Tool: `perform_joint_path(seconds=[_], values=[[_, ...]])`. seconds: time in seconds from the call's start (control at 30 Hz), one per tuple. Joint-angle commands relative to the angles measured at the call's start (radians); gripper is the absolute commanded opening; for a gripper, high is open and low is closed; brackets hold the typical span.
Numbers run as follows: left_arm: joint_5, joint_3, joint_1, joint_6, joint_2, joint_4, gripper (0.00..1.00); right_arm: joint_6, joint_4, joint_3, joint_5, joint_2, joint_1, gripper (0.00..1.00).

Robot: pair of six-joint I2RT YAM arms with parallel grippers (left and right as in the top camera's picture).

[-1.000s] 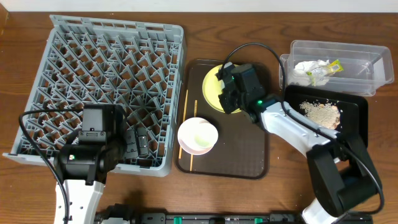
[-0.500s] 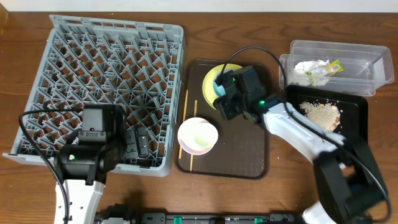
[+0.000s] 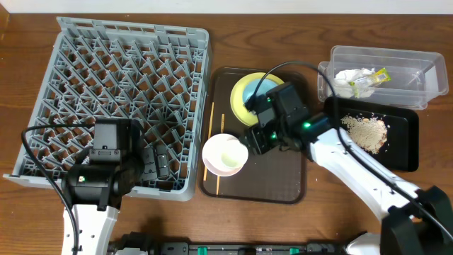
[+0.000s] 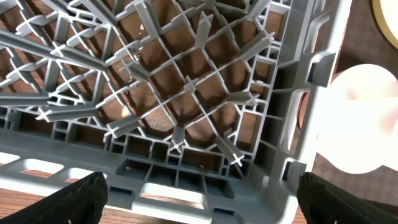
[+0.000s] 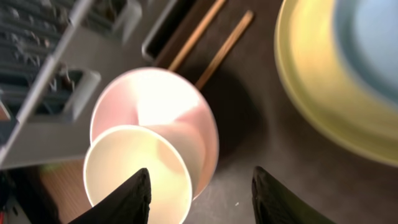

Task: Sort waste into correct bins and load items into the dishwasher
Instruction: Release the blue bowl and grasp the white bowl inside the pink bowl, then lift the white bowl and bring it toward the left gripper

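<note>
The right gripper (image 5: 202, 199) is held spread and empty low over the brown tray (image 3: 283, 177); the small white cup (image 5: 137, 174), nested in the white-pinkish bowl (image 5: 180, 106), lies just beside it toward the dishwasher (image 3: 127, 85), above whose near edge the left gripper (image 4: 199, 199), likewise spread, is farther off

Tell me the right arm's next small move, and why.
Probably nudge the right pincer sideways until it centres on the cup: it is open and hovers off-centre, with the cup, nested in the pink bowl, under one side only.
</note>
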Motion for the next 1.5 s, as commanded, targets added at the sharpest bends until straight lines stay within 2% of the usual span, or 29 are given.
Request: perform_joint_path(seconds=[0.0, 0.03, 0.23, 0.43, 0.77, 1.47], values=[[-0.008, 0.019, 0.003, -0.002, -0.001, -0.005, 0.98, 0.038, -0.007, -0.010, 0.002, 0.035, 0.035, 0.46], [-0.008, 0.019, 0.003, -0.002, -0.001, -0.005, 0.98, 0.038, -0.008, -0.010, 0.003, 0.038, 0.043, 0.41], [-0.008, 0.019, 0.003, -0.002, -0.001, -0.009, 0.98, 0.074, -0.037, -0.010, 0.073, 0.039, 0.066, 0.39], [-0.008, 0.019, 0.003, -0.002, -0.001, -0.009, 0.98, 0.079, -0.046, -0.010, 0.078, 0.039, 0.078, 0.30], [-0.008, 0.019, 0.003, -0.002, -0.001, -0.009, 0.98, 0.106, -0.047, -0.025, 0.104, 0.039, 0.109, 0.31], [-0.008, 0.019, 0.003, -0.002, -0.001, -0.011, 0.98, 0.151, -0.016, -0.052, 0.126, 0.040, 0.144, 0.21]])
